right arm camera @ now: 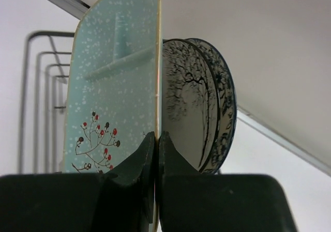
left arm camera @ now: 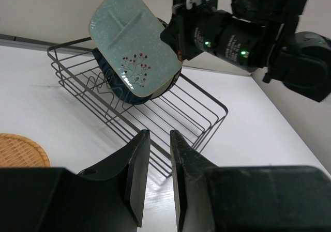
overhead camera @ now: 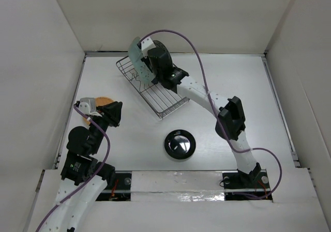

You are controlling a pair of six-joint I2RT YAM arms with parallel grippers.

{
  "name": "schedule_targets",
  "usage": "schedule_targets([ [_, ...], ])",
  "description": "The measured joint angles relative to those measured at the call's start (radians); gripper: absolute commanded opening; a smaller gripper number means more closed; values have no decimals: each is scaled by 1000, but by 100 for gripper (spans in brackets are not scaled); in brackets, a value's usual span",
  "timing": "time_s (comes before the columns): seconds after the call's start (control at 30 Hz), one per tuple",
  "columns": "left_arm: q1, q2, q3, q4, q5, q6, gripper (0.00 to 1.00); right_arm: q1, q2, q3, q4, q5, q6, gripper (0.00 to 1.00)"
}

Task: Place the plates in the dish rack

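1. Far left: small orange plate (overhead camera: 104,99) (left arm camera: 19,150), flat on the worktop (overhead camera: 238,87), just beside the left hand.
2. Left hand (overhead camera: 115,112) (left arm camera: 160,162): high over the worktop, pointed toward the rack, fingers parted a little, nothing between them.
3. Dish rack (overhead camera: 164,100) (left arm camera: 207,113): grey wire, set at an angle on the worktop, left of centre toward the far wall.
4. In the rack's far end: cream plate (right arm camera: 183,103) with dark branch marks, on edge. Close behind it, dark blue plate (left arm camera: 115,83) (right arm camera: 226,104), also on edge.
5. Mint-green plate (overhead camera: 135,57) (left arm camera: 133,45) (right arm camera: 115,87): speckled, small red-berry sprig near one corner. Tilted over the rack's far end, just beside the cream plate. Cannot tell whether its lower edge rests on the wires.
6. Right hand (overhead camera: 147,60) (left arm camera: 179,33) (right arm camera: 156,145): pressed onto the mint-green plate's rim, pinching it.
7. Right of the rack, nearer the bases: glossy black plate (overhead camera: 180,143), flat on the worktop, well apart from both hands.
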Motion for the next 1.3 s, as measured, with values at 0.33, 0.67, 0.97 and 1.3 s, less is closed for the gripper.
schedule_targets([
  [0.33,0,0,0,0,3,0,19,40,141,89,38,156,-358,0],
  [0.67,0,1,0,0,5,0,19,67,154,82,197,190,-623,0],
  [0.97,-10,6,0,0,-3,0,19,75,166,17,310,182,-737,0],
  [1.3,-29,6,0,0,-11,0,19,85,204,-48,406,152,-808,0],
])
